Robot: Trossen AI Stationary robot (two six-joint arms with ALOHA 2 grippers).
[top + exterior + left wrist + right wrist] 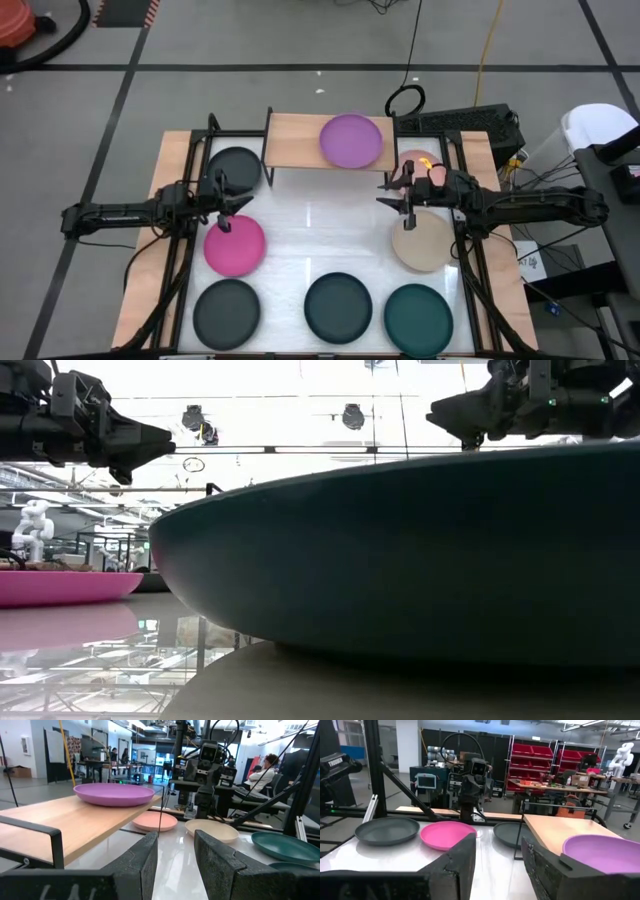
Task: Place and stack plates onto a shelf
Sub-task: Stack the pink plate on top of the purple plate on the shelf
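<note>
The light-wood shelf (300, 140) stands at the table's far edge, and a purple plate (351, 140) rests flat on its right half. The other plates lie flat on the white tabletop: a dark grey one (234, 168) beside the shelf, magenta (235, 245), pale pink (418, 160), beige (423, 240), and a near row of dark grey (227, 313), dark teal (338, 307) and teal (418, 318). My left gripper (236, 202) hovers open and empty above the magenta plate's far rim. My right gripper (390, 192) hovers open and empty over the table between the pale pink and beige plates.
Black frame rails (190, 250) run along both sides of the table. In the low view a dark teal plate (420, 570) fills the foreground. The shelf's left half (65, 822) is bare wood. White tabletop lies bare between the two grippers (320, 225). A person (265, 772) sits in the room beyond.
</note>
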